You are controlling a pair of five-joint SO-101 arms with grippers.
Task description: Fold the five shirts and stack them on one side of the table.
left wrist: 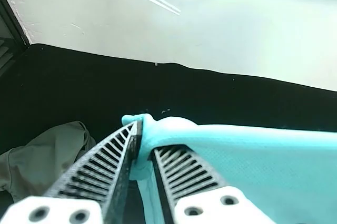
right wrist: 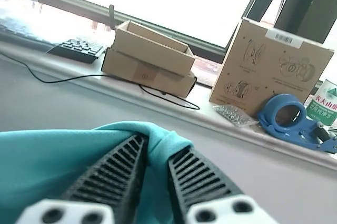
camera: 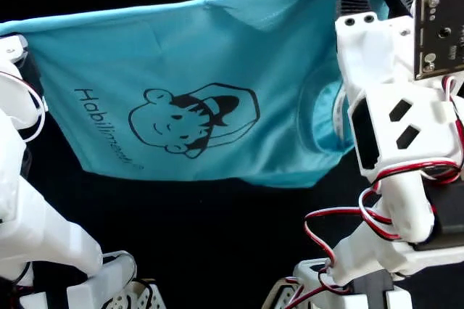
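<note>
- Left hand (left wrist: 143,141): pressed together on a bunched corner of the teal shirt (camera: 181,62). The grip looks shallow, close to the cloth's edge.
- Right hand (right wrist: 159,148): likewise pinching a fold of the shirt, with cloth humped over its fingertips.
- Shirt: hangs in the air between both hands, stretched wide above the black desk (camera: 217,251), printed side toward the high camera. The lower hem sags at the right-hand end, near a sleeve.
- Step in hand, as judged: lay the shirt flat for folding. Lower both hands together at equal height with the top edge taut, so the hem lands first and the cloth settles without creases. Let go only once it lies flat.
- Surroundings: a grey-green garment (left wrist: 45,158) lies crumpled on the desk near the left hand. It may crowd the landing area, so set down clear of it.
- Beyond the desk: cardboard boxes (right wrist: 150,58) and a blue tape dispenser (right wrist: 287,116), well apart from the work and no obstruction.
</note>
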